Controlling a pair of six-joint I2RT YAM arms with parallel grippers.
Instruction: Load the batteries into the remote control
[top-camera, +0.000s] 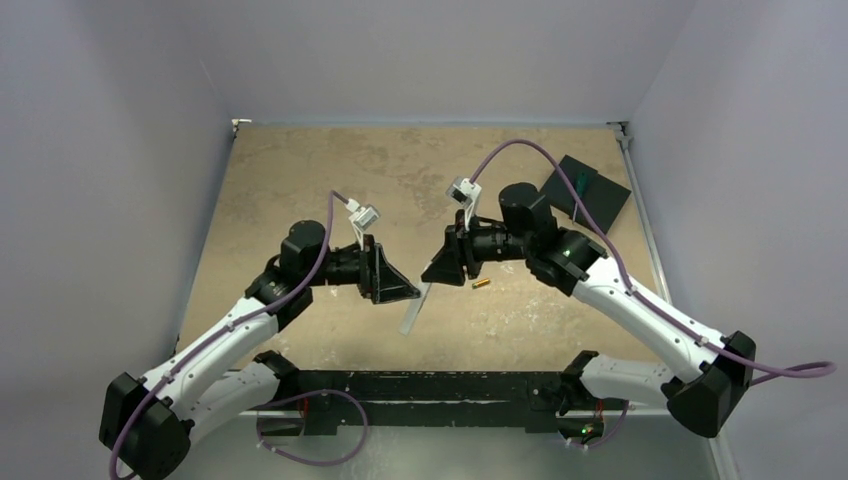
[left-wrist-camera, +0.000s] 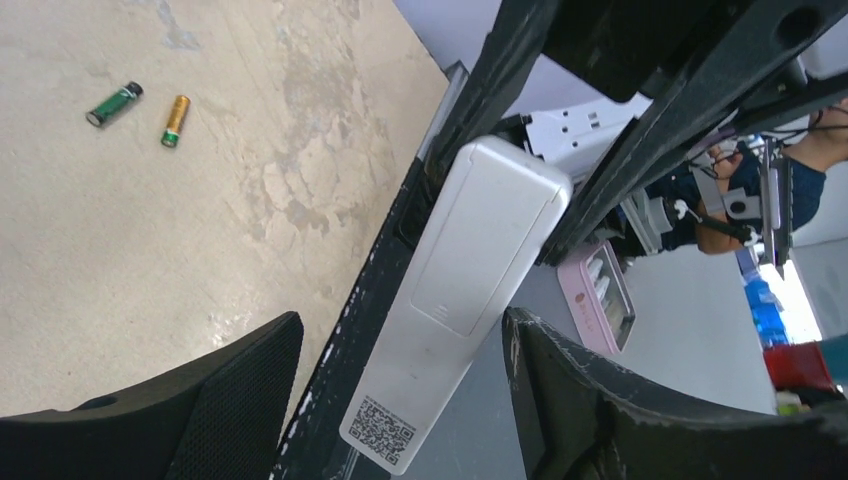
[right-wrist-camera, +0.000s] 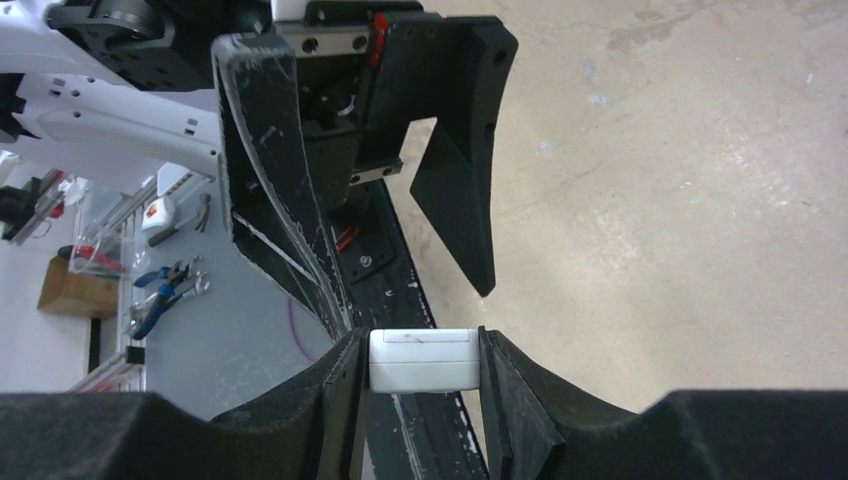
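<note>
1. The right hand (right-wrist-camera: 420, 352) pinches one end of the white remote control (left-wrist-camera: 470, 250) and holds it up over the middle of the counter.
2. The left hand (left-wrist-camera: 400, 325) is open, one finger on each side of the remote control.
3. The dark battery (left-wrist-camera: 114, 104) and the gold battery (left-wrist-camera: 176, 120) lie side by side on the counter.

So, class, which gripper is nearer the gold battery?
Right. The right gripper, holding the remote, hangs just beside the gold battery; the left gripper sits beyond the remote, farther off.
</note>
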